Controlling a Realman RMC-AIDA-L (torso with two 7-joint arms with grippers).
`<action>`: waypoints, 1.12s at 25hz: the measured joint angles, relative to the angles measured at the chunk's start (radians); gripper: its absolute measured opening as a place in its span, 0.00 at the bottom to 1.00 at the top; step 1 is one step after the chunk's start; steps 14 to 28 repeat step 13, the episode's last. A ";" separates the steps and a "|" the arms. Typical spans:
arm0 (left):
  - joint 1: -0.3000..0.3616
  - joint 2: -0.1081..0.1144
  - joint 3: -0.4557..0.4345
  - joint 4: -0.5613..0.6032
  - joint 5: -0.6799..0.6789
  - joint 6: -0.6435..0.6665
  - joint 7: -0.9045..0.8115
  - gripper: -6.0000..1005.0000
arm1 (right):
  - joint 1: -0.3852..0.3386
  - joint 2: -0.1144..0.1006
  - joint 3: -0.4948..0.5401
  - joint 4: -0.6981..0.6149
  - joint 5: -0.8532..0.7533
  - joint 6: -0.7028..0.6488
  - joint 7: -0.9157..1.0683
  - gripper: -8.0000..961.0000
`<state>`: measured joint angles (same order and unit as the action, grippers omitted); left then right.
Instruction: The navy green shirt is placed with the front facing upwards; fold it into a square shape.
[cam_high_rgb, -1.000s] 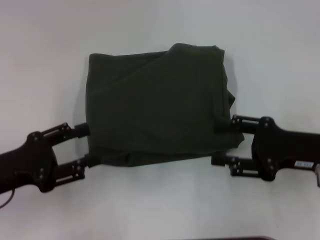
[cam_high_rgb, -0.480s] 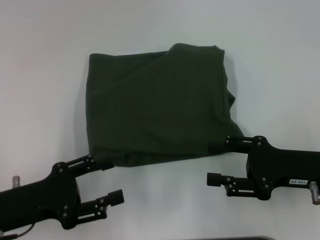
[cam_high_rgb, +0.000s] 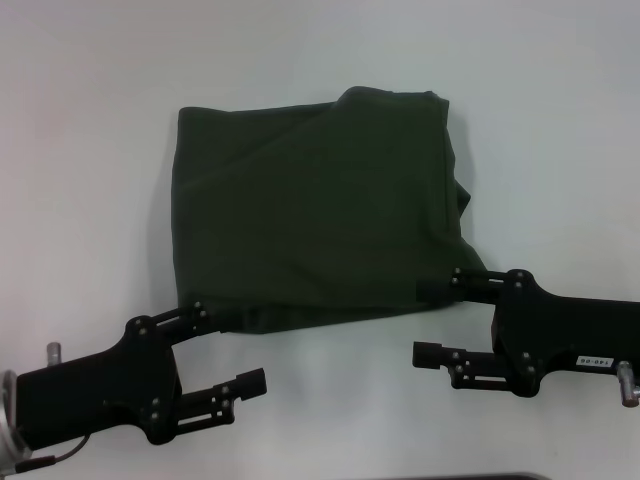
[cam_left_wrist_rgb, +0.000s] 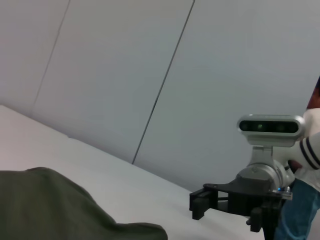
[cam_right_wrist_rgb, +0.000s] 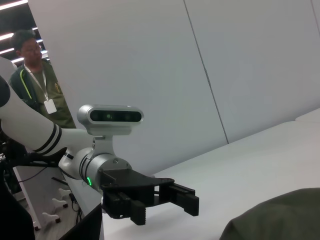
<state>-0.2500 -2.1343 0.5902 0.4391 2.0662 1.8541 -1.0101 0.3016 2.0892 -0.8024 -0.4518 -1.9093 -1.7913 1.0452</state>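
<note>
**Folded shirt on the bench, both hands open at its near edge**

The white bench (cam_high_rgb: 560, 110) fills the head view, and the navy green shirt (cam_high_rgb: 315, 215) lies in the middle of it. The shirt is already folded into a compact, nearly square packet. Only plain green cloth shows on top; no lettering and no collar can be seen. The right side of the packet is less tidy, with a small bulge of cloth sticking out of the edge.

The two arms come in from the left and right sides of the head view. The right hand (cam_high_rgb: 432, 320) is at the near right corner of the shirt. Its fingers are spread, the upper one touching or just beside the edge of the cloth, the lower one apart from it above the bare bench. The left hand (cam_high_rgb: 235, 348) is at the near left corner, also with spread fingers. Its upper finger reaches the near edge of the shirt, its lower finger is clear of it. Neither hand holds cloth.

From both hands the shirt lies forward, away from the robot, and its near edge runs from one hand to the other. The two hands are about equally near to it. The task appears nearly complete. If any correction is wanted, it is likely on the right side, where the right hand is nearer.
</note>
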 joint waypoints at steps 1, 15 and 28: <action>-0.001 0.000 -0.001 0.000 0.000 0.000 -0.001 0.75 | 0.000 0.000 0.000 0.000 0.000 0.000 0.000 0.76; -0.008 0.001 -0.009 0.001 -0.006 -0.001 -0.004 0.75 | 0.006 0.000 0.000 0.012 0.003 -0.001 0.004 0.76; -0.008 0.001 -0.009 0.001 -0.006 -0.001 -0.004 0.75 | 0.006 0.000 0.000 0.012 0.003 -0.001 0.004 0.76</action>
